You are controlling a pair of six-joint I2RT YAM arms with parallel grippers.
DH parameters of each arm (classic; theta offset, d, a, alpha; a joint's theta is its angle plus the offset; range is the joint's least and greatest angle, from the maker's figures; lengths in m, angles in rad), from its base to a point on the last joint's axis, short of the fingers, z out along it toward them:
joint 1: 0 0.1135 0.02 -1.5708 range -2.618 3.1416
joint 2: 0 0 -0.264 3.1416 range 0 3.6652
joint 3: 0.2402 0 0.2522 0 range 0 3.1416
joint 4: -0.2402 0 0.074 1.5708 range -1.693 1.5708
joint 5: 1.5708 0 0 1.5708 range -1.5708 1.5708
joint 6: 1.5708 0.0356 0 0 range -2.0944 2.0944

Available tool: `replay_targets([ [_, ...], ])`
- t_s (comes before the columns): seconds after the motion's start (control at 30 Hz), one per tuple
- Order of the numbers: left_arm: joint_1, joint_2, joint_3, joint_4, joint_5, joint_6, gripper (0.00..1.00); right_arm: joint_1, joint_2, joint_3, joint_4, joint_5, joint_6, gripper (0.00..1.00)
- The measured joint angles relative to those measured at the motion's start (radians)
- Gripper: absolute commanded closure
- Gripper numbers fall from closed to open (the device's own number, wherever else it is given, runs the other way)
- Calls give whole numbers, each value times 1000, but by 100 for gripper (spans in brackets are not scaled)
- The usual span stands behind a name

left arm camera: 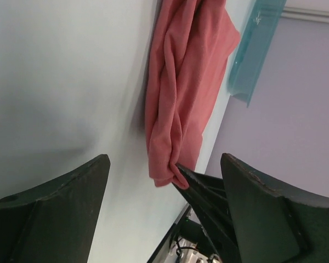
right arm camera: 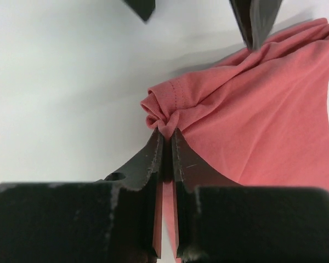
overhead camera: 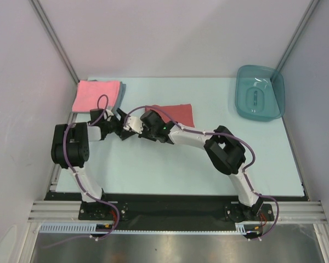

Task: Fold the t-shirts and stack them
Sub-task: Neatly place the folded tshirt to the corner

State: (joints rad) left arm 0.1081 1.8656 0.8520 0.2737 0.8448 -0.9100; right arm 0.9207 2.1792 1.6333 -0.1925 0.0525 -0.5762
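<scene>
Grip check: right gripper is clamped on a bunched, hemmed corner of the dull brick-red cotton t-shirt, jaws pressed together with fabric between them. Opposite and just beside it, the left gripper has its jaws spread wide and holds nothing. In the top view the two meet left of table centre. The red shirt lies behind the right wrist, mid-table toward the far edge, creased and loosely doubled rather than squared. Further out, at the far-left corner of the pale flat table, a folded lighter pink cotton t-shirt sits on a folded grey-blue cotton t-shirt, of which only a strip along the right side shows. Judgement: two of three shirts are folded and stacked; the red one needs its fold finished and then goes on top. Count: t-shirts 3 (red 1, pink 1, grey-blue 1); stacks 1; grippers 2; teal translucent plastic tub 1, far right, well apart from the cloth.
</scene>
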Motion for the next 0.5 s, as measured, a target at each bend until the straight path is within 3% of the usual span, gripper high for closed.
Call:
replay_targets([
  [0.23, -70, 103, 38, 109, 18, -107, 7, -12, -29, 0, -13, -14, 12, 100],
  [0.5, -80, 191, 175, 63, 39, -92, 9, -26, -49, 0, -19, -32, 19, 100],
])
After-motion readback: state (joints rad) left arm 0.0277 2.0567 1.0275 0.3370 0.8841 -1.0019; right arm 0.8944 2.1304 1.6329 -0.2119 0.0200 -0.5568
